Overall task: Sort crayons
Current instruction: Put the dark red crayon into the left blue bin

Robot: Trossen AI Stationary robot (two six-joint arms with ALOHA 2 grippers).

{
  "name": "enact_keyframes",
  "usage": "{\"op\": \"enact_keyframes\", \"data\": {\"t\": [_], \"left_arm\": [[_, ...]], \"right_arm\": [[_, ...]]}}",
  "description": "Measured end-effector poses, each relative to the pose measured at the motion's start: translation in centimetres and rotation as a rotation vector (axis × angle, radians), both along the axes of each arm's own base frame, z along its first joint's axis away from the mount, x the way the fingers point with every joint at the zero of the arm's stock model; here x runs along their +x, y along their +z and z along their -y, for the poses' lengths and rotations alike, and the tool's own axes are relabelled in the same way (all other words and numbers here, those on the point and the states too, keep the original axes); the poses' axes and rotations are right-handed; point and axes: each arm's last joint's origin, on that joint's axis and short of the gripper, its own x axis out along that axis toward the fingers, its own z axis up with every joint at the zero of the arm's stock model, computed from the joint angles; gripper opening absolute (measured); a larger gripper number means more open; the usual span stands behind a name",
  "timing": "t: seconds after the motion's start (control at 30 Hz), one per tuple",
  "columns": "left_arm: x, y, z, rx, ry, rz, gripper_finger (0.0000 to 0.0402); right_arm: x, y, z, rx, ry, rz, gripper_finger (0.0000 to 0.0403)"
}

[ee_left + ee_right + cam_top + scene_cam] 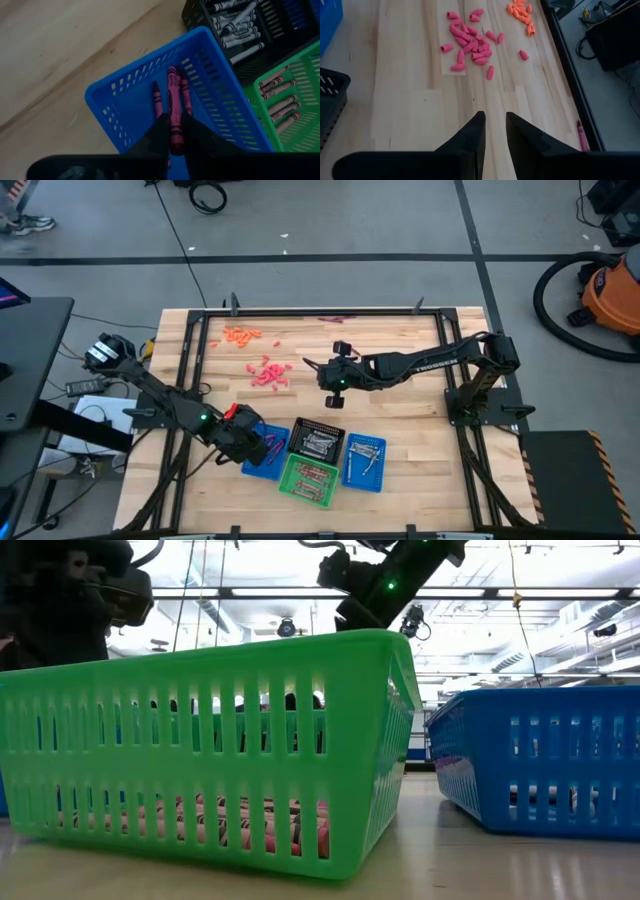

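Left hand (172,131) pinches maroon crayon (173,112) over left blue basket (131,107), two crayons already inside. Risk: tilted release bounces crayon over near wall. Right hand (495,131), empty, narrow gap, hovers mid-bench.

Both arms are dark with slim links. The right arm (420,364) carries white lettering, a small green light shines near each wrist.

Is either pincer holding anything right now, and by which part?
The left pincer pinches a maroon crayon near its lower end, above the blue basket. The right pincer holds nothing.
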Motion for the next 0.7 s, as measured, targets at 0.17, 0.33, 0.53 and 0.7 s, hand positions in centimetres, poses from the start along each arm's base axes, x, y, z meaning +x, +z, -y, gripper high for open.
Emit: {"op": "enact_keyframes", "data": {"t": [0.17, 0.33, 0.53, 0.7], "left_arm": [[0.0, 0.0, 0.0, 0.014, -0.022, -0.002, 0.0084], [0.1, 0.1, 0.0, 0.025, -0.068, 0.005, 0.0139], [0.0, 1.3, -0.5, 0.021, -0.125, 0.058, 0.0155], [0.1, 2.4, -1.4, 0.039, -0.147, 0.104, 0.0155]], "right_arm": [[0.0, 0.0, 0.0, 0.0, 0.0, 0.005, 0.0083], [0.0, 0.0, 0.0, 0.0, 0.001, 0.004, 0.0083], [0.0, 0.0, 0.0, -0.001, 0.002, 0.005, 0.0083], [0.1, 0.1, 0.0, 0.005, 0.013, 0.014, 0.0083]]}}
